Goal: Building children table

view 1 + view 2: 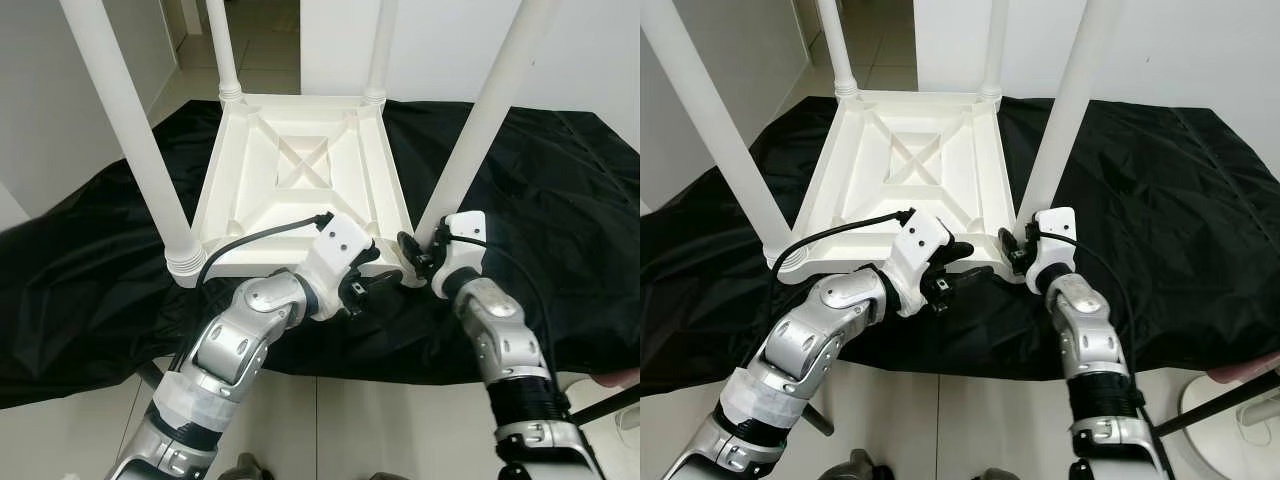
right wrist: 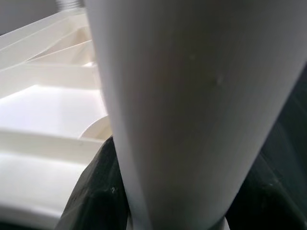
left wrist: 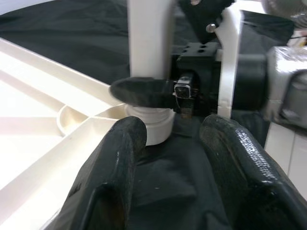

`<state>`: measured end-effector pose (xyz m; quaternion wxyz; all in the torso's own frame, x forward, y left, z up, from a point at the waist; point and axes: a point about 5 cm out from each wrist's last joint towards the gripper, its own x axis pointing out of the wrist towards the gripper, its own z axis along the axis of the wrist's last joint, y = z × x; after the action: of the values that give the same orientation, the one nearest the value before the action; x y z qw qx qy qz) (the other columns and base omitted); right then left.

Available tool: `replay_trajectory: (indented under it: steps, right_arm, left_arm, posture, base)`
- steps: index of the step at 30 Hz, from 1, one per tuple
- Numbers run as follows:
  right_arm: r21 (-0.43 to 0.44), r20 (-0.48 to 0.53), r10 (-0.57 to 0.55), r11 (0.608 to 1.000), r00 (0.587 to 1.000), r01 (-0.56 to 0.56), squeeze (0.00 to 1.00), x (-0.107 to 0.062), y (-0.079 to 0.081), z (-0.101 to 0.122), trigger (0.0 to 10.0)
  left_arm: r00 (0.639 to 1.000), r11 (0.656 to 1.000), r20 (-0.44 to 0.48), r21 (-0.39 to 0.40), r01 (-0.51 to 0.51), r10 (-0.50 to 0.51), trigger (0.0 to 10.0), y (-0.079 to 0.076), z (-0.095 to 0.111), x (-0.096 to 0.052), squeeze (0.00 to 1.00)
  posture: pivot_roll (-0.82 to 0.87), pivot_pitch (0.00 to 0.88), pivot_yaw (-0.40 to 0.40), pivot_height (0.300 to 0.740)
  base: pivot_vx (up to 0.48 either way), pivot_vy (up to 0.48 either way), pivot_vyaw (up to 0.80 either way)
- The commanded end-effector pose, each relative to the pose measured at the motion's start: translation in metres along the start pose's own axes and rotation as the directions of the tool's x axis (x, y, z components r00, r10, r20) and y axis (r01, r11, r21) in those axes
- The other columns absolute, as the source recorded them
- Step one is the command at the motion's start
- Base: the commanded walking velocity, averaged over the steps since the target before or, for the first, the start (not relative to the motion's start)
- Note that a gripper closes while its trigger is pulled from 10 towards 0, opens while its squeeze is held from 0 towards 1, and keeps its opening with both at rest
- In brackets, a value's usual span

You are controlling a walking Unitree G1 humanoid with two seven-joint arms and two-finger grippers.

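Right claw (image 1: 418,255) grips table leg (image 1: 480,125) (near corner).

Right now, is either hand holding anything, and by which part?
The right hand grips the near right leg just above its base at the table corner. The left hand is open beside it, holding nothing.

A white table leg (image 2: 192,110) is standing close before the lens, black claw fingers (image 2: 98,191) pressing either side (edges blurred); the ribbed white tabletop underside (image 2: 43,105) is lying behind.
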<state>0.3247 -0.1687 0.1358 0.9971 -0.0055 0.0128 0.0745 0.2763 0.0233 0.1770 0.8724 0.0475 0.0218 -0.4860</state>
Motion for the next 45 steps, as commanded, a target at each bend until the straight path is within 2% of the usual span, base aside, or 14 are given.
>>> replay_trajectory:
  steps: [1,7,11,16,17,18,23,30,31,34,35,36,40,45]
  right_arm:
    - [0.063,0.008,-0.147,0.987,0.989,0.146,0.00,-0.003,0.004,0.005,10.0]
    - [0.140,-0.008,-0.300,0.944,0.954,0.298,0.00,-0.006,0.022,0.002,10.0]
    - [0.136,-0.013,-0.286,0.949,0.958,0.285,0.00,-0.004,0.036,0.005,10.0]
    - [0.115,0.000,-0.284,0.953,0.959,0.282,0.00,-0.005,0.035,0.009,10.0]
    - [0.113,0.004,-0.283,0.953,0.959,0.281,0.13,-0.006,0.034,0.009,10.0]
    - [0.115,0.009,-0.280,0.954,0.960,0.277,1.00,-0.006,0.033,0.009,10.0]
    - [0.126,0.024,-0.268,0.956,0.963,0.263,1.00,-0.008,0.033,0.011,10.0]
    - [0.102,0.078,-0.086,0.992,0.993,0.078,1.00,-0.017,0.018,0.015,10.0]
    - [0.089,0.080,-0.034,0.996,0.996,0.027,0.50,-0.019,0.013,0.014,10.0]
    - [0.072,0.081,0.013,0.997,0.997,-0.019,0.50,-0.021,0.009,0.013,10.0]
    - [0.042,0.085,0.074,0.996,0.994,-0.077,0.00,-0.022,0.005,0.013,10.0]
    - [0.042,0.085,0.074,0.996,0.994,-0.077,0.00,-0.022,0.005,0.013,10.0]
    - [-0.096,0.020,0.316,0.945,0.948,-0.313,0.00,-0.024,-0.006,0.005,10.0]
    - [-0.140,-0.014,0.380,0.915,0.925,-0.378,0.00,-0.020,-0.012,0.003,10.0]
  left_arm:
    - [0.998,0.999,0.008,-0.002,-0.054,0.054,10.0,0.008,0.003,0.000,0.00]
    - [0.996,0.996,0.019,-0.025,-0.085,0.085,10.0,0.011,0.004,0.001,0.00]
    - [0.996,0.996,0.021,-0.025,-0.087,0.087,10.0,0.012,0.004,0.001,0.00]
    - [0.996,0.996,0.022,-0.022,-0.090,0.090,10.0,0.012,0.004,0.002,0.00]
    - [0.995,0.996,0.026,-0.022,-0.091,0.092,10.0,0.013,0.005,0.002,0.00]
    - [0.995,0.996,0.029,-0.022,-0.092,0.093,10.0,0.013,0.005,0.002,0.00]
    - [0.995,0.995,0.033,-0.025,-0.095,0.095,10.0,0.013,0.006,0.002,0.00]
    - [0.994,0.994,0.028,-0.024,-0.107,0.108,10.0,0.013,0.002,0.000,0.00]
    - [0.994,0.994,0.029,-0.025,-0.108,0.109,10.0,0.013,0.003,0.000,0.00]
    - [0.994,0.994,0.030,-0.025,-0.109,0.109,10.0,0.014,0.003,0.000,0.00]
    - [0.994,0.994,0.030,-0.025,-0.109,0.110,10.0,0.014,0.003,0.000,0.00]
    - [0.994,0.994,0.030,-0.025,-0.109,0.110,10.0,0.014,0.003,0.000,0.00]
    - [0.994,0.994,0.028,-0.023,-0.103,0.104,10.0,0.015,0.003,0.000,0.00]
    - [0.995,0.995,0.027,-0.019,-0.100,0.101,10.0,0.016,0.003,0.001,0.00]
  posture:
    - [-0.04,0.000,0.025,0.740]
    - [-0.04,0.000,0.027,0.740]
    - [-0.04,0.000,0.024,0.740]
    - [-0.04,0.000,0.019,0.740]
    - [-0.04,0.000,0.015,0.740]
    - [-0.04,0.000,0.015,0.740]
    - [-0.04,0.000,0.009,0.740]
    - [-0.04,0.000,0.002,0.740]
    - [-0.04,0.000,0.003,0.740]
    - [-0.04,0.000,0.003,0.740]
    - [-0.04,0.000,0.004,0.740]
    - [-0.04,0.000,0.004,0.740]
    - [-0.05,0.000,0.018,0.740]
    - [-0.05,0.000,0.029,0.740]
  base:
    - [0.000,0.000,0.00]
    - [0.000,0.000,0.00]
    - [0.000,0.000,0.00]
    - [0.000,0.000,0.00]
    - [0.000,0.000,0.00]
    - [0.000,0.000,0.00]
    - [0.000,0.000,0.00]
    - [0.000,0.000,0.00]
    - [0.000,0.000,0.00]
    - [0.000,0.000,0.00]
    - [0.000,0.000,0.00]
    - [0.000,0.000,0.00]
    - [0.000,0.000,0.00]
    - [0.000,0.000,0.00]
